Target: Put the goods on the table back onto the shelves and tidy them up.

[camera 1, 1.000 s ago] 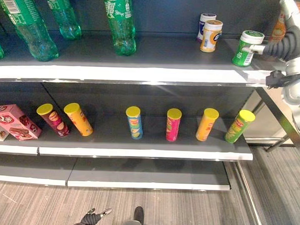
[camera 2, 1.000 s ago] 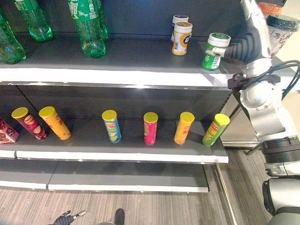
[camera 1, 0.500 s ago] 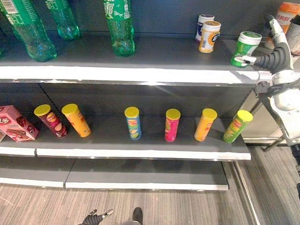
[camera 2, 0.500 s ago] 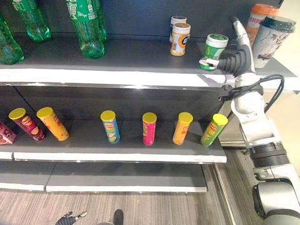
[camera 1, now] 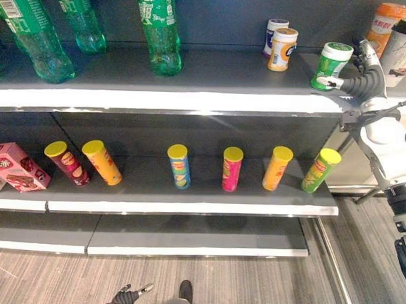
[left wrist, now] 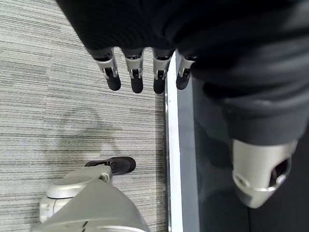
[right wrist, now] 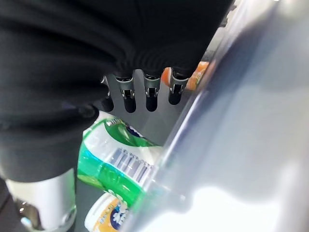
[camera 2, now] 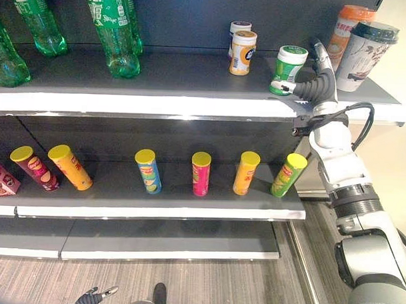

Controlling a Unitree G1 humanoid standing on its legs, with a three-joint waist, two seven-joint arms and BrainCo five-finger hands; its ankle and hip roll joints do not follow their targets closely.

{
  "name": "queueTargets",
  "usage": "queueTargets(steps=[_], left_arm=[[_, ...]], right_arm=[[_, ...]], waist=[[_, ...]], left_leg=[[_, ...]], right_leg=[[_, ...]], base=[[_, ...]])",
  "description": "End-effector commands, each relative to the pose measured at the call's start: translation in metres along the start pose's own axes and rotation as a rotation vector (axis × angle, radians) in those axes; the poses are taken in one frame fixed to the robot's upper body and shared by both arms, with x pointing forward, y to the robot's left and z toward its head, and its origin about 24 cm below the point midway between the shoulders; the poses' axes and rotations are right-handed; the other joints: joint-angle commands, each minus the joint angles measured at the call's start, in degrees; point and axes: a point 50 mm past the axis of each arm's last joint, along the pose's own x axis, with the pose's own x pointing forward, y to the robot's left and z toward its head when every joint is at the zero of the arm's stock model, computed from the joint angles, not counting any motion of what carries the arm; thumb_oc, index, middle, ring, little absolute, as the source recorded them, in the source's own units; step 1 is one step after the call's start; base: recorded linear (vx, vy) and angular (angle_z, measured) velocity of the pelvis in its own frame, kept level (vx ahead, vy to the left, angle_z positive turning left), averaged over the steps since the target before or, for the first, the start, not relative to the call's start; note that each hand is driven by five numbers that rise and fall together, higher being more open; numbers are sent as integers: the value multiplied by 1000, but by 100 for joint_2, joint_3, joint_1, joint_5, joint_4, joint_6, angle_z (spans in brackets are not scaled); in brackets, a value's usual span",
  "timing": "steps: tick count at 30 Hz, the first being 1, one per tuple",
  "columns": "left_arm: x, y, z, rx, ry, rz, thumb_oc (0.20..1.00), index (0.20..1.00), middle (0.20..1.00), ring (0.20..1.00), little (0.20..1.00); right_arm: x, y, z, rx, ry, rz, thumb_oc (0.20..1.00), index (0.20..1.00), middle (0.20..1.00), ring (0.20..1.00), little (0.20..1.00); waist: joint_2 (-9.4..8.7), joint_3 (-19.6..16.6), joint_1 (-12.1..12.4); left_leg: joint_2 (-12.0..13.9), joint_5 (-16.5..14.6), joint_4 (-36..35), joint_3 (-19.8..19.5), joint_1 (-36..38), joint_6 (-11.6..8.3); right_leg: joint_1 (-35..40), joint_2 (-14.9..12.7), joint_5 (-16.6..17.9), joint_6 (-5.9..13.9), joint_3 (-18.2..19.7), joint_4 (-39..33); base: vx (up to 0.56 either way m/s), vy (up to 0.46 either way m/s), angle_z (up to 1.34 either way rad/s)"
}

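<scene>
In the left eye view the green jar point(camera 1: 331, 65) stands on the top shelf point(camera 1: 191, 98) at its right end, right of the orange jar point(camera 1: 284, 49); that item still stands apart. The chip cans point(camera 1: 232, 168) stand in a loose row on the middle shelf, so tidying seems left to do.

In the right eye view the right hand point(camera 2: 311, 86) sits just beside the green jar, a fingertip at its base; whether it touches is unclear.

In the left wrist view the left hand point(left wrist: 140, 67) hangs over the floor, fingers straight, holding nothing.

In the right wrist view the right hand's fingers point(right wrist: 150, 94) are straight and relaxed, grasping nothing, with the jar beside them.
</scene>
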Motion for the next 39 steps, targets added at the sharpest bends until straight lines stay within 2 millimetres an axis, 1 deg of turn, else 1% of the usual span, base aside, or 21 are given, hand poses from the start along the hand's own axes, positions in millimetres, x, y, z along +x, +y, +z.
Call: queueTargets(steps=[1, 9, 15, 20, 27, 31, 38, 39], left_arm=[[4, 12, 20, 34, -45, 34, 1000, 1000, 1000, 1000, 1000], [4, 13, 24, 12, -55, 45, 1000, 1000, 1000, 1000, 1000], [4, 15, 24, 7, -53, 52, 1000, 1000, 1000, 1000, 1000], [4, 15, 25, -4, -55, 59, 1000, 1000, 1000, 1000, 1000], [5, 17, 28, -17, -60, 68, 1000, 1000, 1000, 1000, 1000], [4, 18, 25, -39, -52, 78, 1000, 1000, 1000, 1000, 1000], [5, 19, 30, -53, -67, 88, 1000, 1000, 1000, 1000, 1000], [5, 21, 32, -57, -72, 96, 1000, 1000, 1000, 1000, 1000]], right_arm=[[24, -10, 43, 30, -132, -29, 1000, 1000, 1000, 1000, 1000], [29, 0, 45, 49, -117, -15, 1000, 1000, 1000, 1000, 1000], [28, 4, 46, 53, -122, -11, 1000, 1000, 1000, 1000, 1000], [22, 10, 44, 75, -125, -8, 1000, 1000, 1000, 1000, 1000], [19, 10, 44, 65, -128, -15, 1000, 1000, 1000, 1000, 1000], [10, 19, 43, 70, -144, 8, 1000, 1000, 1000, 1000, 1000], [1, 23, 45, 67, -175, 8, 1000, 1000, 1000, 1000, 1000], [-2, 23, 47, 73, -186, 4, 1000, 1000, 1000, 1000, 1000]], waist=[[14, 66, 249], [-6, 71, 286], [-13, 80, 300], [-32, 80, 320], [-57, 87, 330], [-99, 99, 342], [-178, 110, 360], [-217, 119, 366]], left_leg=[[359, -1120, 45, 70, 853, -416], [360, -1112, 45, 45, 838, -416], [338, -1117, 45, 27, 809, -397], [288, -1149, 45, 20, 785, -366], [248, -1173, 45, 27, 786, -337], [215, -1208, 45, 72, 796, -301], [180, -1246, 45, 150, 800, -267], [174, -1249, 45, 168, 789, -264]], right_leg=[[-536, -201, 607, 169, -139, 8], [-539, -197, 616, 161, -162, 8], [-553, -215, 624, 172, -168, 8], [-581, -267, 654, 204, -175, 8], [-597, -315, 686, 230, -161, 8], [-625, -358, 723, 254, -122, 8], [-681, -397, 764, 286, -89, 8], [-709, -403, 778, 291, -74, 8]], base=[[0, 0, 0], [0, 0, 0], [0, 5, 0], [1, 28, 0], [4, 31, 0], [3, 45, -1], [3, 16, -1], [0, 0, 0]])
